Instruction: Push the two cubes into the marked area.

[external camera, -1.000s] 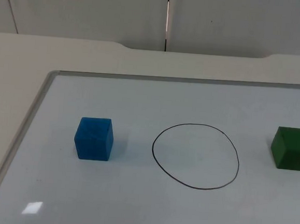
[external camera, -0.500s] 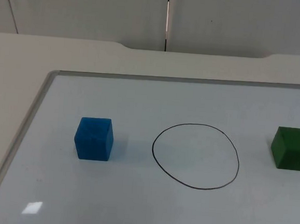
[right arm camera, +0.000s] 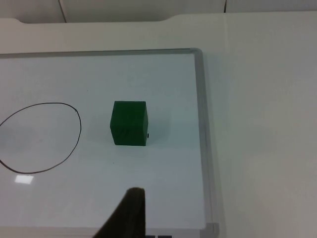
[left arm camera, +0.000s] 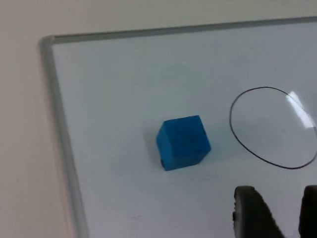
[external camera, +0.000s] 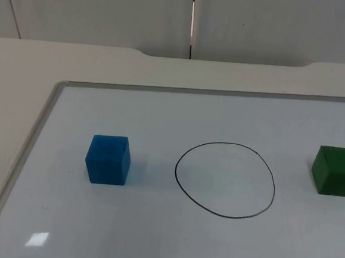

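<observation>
A white whiteboard with a silver metal frame lies flat on the pale table top, which ends at a grey partition wall. Near the middle of the whiteboard a thin black hand-drawn circle marks the target area.

A blue cube sits on the board between the circle and the board's left edge, apart from the line and well clear of the frame. A dark green cube sits on the other side of the circle, near the board's right edge, also apart from the line. Both cubes rest flat and upright, and both are outside the circle.

In the left wrist view the left gripper hangs above the board, near the blue cube and the circle's line but touching neither. Two black fingertips stand with a narrow gap between them; the jaws are partly open and hold nothing.

In the right wrist view one black fingertip of the right gripper shows above the board, near its front edge, apart from the green cube. I cannot tell how far that gripper's jaws are open.
</observation>
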